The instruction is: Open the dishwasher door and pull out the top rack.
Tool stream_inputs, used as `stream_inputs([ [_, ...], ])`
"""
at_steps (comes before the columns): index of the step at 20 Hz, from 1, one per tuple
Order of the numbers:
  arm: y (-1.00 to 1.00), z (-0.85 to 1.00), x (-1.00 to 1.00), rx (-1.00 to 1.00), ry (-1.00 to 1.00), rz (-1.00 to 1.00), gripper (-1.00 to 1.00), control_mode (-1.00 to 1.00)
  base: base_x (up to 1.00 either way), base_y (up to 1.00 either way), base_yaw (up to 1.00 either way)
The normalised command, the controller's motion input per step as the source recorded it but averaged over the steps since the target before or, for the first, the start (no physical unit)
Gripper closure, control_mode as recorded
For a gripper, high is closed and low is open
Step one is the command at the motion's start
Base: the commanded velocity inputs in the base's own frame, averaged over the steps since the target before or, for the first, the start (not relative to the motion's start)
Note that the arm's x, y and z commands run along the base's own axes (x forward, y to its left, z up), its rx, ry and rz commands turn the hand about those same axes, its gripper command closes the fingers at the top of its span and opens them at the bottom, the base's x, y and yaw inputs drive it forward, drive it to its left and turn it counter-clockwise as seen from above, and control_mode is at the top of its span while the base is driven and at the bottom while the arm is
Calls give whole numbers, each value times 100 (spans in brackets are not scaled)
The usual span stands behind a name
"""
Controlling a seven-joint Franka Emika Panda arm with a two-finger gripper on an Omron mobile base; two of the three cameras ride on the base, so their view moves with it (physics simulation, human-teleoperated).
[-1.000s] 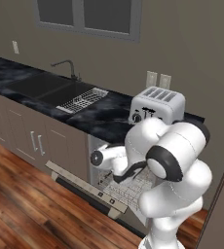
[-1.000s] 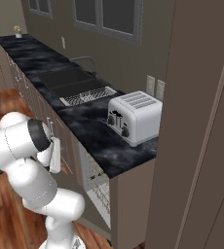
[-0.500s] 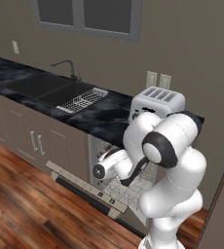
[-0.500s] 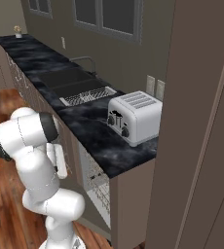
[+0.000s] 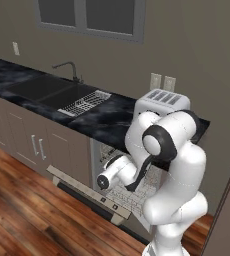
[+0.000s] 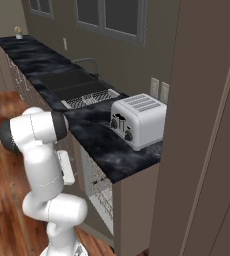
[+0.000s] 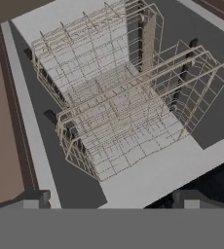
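Note:
The dishwasher door [image 5: 82,186] lies dropped open and flat, with its strip of dark buttons [image 5: 110,203] along the front edge. In the hand view its pale inner face [image 7: 41,17] runs to the upper left. The top rack [image 7: 133,116] is a white-grey wire basket in the middle of the hand view, sitting inside the machine a short way ahead of my gripper [image 7: 111,200]. My fingertips [image 7: 33,197] stand wide apart with nothing between them, so the gripper is open. A second wire rack [image 7: 84,48] lies beyond it. From the left base view, rack wires [image 5: 107,151] show in the cavity behind my forearm.
A silver toaster [image 6: 139,120] stands on the black counter [image 6: 112,150] right above the dishwasher. A flat wire dish drainer [image 5: 84,103] lies beside the sink [image 5: 52,90]. Cabinet doors [image 5: 32,145] flank the left. A tall brown panel [image 6: 202,130] closes the right.
My arm has swung its elbow up and over, and the hand has dropped slightly in front of the open dishwasher. The jaws stayed open. Door and racks have not moved.

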Motion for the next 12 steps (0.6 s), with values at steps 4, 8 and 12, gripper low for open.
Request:
stream_inputs([
  [4,-12,-2,26,-3,0,0,-100,-100,0,0,0],
  [8,-8,-4,22,-1,0,0,-100,-100,0,0,0],
  [12,-8,-8,20,-2,0,0,-100,-100,0,0,0],
])
